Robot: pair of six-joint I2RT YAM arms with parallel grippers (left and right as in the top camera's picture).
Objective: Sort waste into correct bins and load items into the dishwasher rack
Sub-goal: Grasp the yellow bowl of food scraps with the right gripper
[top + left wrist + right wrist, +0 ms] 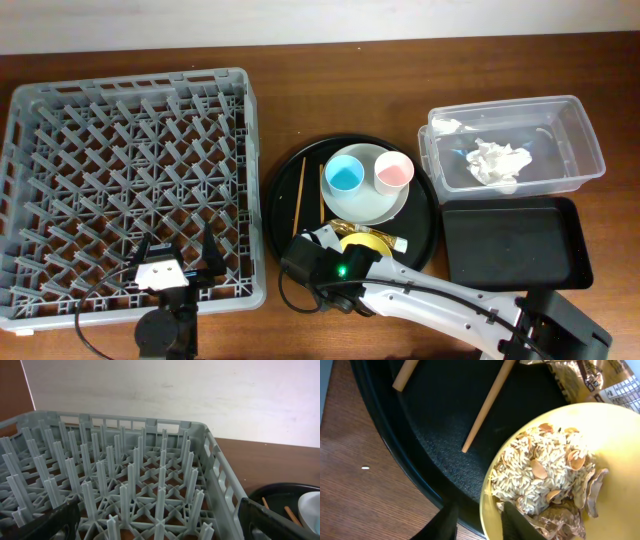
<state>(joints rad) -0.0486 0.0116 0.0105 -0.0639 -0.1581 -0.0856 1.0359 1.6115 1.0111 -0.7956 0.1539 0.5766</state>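
Right claw (479, 522) partly open, unclamped, astride yellow bowl (612, 435) rim: one finger inside beside food scraps (545, 475), one outside. Rim grip likely for tipping scraps out. Left claw (160, 527) wide open, empty, dishwasher rack (125, 460) ahead.

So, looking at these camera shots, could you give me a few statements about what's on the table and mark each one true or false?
1. The blue cup and the pink cup stand on the pale plate. True.
2. The grey rack already holds dishes. False: only its own pegs show in it.
3. Crumpled tissue lies in the clear tub. True.
4. The yellow bowl is empty. False: it holds rice and brown scraps.
5. The right arm's fingers stand one on each side of the yellow bowl's rim. True.
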